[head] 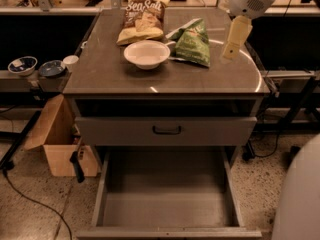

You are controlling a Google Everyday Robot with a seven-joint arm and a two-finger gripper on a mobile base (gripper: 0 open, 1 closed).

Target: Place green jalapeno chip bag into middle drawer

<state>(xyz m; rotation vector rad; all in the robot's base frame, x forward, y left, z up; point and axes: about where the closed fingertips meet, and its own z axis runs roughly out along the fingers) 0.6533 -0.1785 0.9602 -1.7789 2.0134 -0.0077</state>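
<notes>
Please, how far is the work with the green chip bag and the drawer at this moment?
Done: the middle drawer stands pulled open. In hand: the claw hangs over the tabletop's right side, just right of the green jalapeno chip bag, apart from it. Left: grasp the bag, which lies beside the white bowl, carry it down and release it in the drawer.

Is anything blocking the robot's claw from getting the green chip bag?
Nothing visible does. The gripper hangs just right of the green jalapeno chip bag, only bare tabletop between them. The white bowl sits on the bag's left side.
</notes>
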